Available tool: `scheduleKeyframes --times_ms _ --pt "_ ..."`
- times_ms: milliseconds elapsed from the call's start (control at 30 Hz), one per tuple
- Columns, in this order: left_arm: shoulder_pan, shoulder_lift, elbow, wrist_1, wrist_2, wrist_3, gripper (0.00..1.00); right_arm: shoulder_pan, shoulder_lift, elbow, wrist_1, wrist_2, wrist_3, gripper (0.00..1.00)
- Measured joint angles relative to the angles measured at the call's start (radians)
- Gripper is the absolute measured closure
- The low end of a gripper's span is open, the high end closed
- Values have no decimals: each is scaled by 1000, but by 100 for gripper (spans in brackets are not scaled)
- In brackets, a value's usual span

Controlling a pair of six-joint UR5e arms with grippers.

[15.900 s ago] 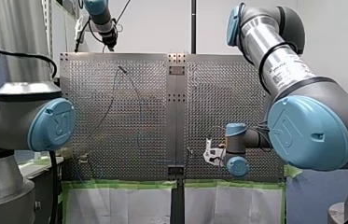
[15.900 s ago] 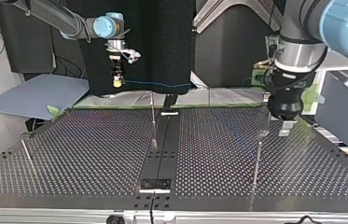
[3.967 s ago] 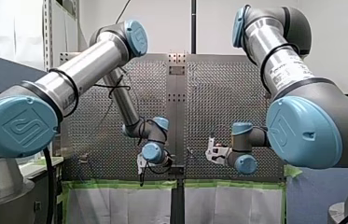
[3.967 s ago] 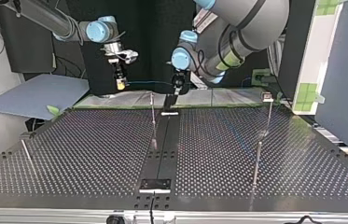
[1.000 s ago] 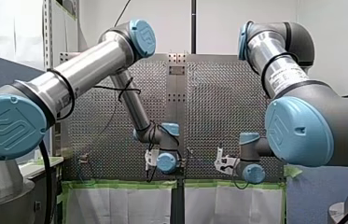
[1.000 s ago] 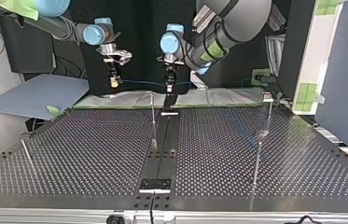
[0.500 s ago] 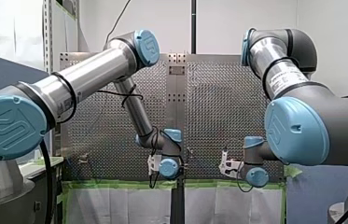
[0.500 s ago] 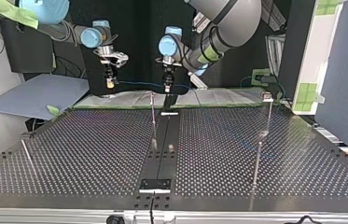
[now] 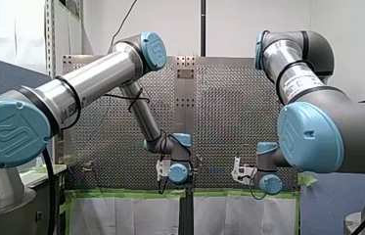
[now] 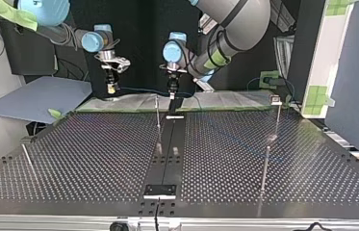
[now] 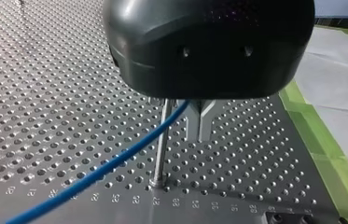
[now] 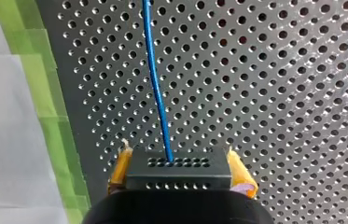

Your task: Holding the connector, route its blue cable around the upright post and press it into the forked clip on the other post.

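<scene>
A black connector sits between the yellow pads of my right gripper, which is shut on it. Its blue cable runs straight away over the perforated plate. In the top view my right gripper hangs at the far left. The cable spans from it to my left gripper. My left gripper has its metal fingers shut on the cable, right beside the thin upright post. The post with the forked clip stands far off at the top view's right.
Two more thin posts stand nearer the top view's front edge. A black centre strip divides the perforated table. Green tape and white sheeting border the plate behind the grippers.
My left gripper has moved far down and across, and my right gripper a little, towards the top view's left, with the cable now stretched between them. My left gripper has taken hold of the cable; my right grip has not changed.
</scene>
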Motion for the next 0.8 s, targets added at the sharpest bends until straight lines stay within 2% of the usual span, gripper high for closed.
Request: scheduleKeyframes --times_ms 233,600,800 --pt "2 -9 9 -9 0 -4 100 -5 0 -23 17 -2 -4 100" --pt "6 -21 74 -71 7 -27 100 -15 0 -37 30 -9 -9 100" --pt "9 -21 78 -107 -10 -27 100 -16 0 -41 46 -8 -27 100"
